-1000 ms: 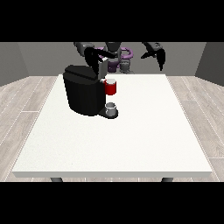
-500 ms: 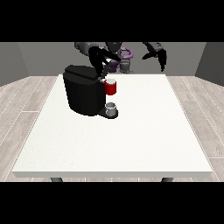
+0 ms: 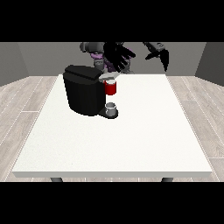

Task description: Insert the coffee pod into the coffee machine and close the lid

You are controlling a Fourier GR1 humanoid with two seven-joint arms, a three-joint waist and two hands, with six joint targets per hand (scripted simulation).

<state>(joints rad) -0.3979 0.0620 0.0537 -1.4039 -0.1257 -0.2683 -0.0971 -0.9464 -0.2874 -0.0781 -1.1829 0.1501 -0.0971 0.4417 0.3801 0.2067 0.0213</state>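
Front view — hand (image 3: pixel 117 56) above coffee machine (image 3: pixel 85 89)

The coffee machine (image 3: pixel 84 89) hides part of the table (image 3: pixel 131 135).

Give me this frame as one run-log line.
hand at view's left: fingers spread, above coffee machine | hand at view's right: raised, off table | red thing at the machine | lid state: unclear

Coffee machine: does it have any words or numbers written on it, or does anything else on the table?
None: no word, number or sign can be read anywhere.
The coffee machine is plain black.
The red thing at the machine bears no label.
The table is bare white.
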